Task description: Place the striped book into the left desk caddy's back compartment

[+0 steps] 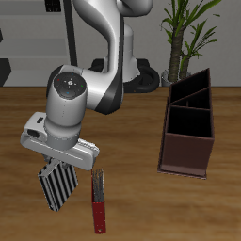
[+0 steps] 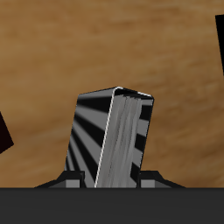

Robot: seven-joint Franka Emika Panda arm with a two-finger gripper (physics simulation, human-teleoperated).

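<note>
Book, striped, stands on the table between the gripper's fingers, not yet lifted. Grasping step: next, close on it and lift it, then swing it across to the caddy, well apart, over its back compartment.

Setting: simulated office or study corner, rendered rather than photographed.

Evidence noted: a wood-grain desk carries stationery-type goods only, namely a dark reddish-brown left desk caddy with partitioned sections, a dark red book lying flat, and a striped book. A potted plant stands behind the desk against a pale wall. A white robot arm is mounted at the desk's back. Surfaces show flat, uniform simulator textures.
</note>
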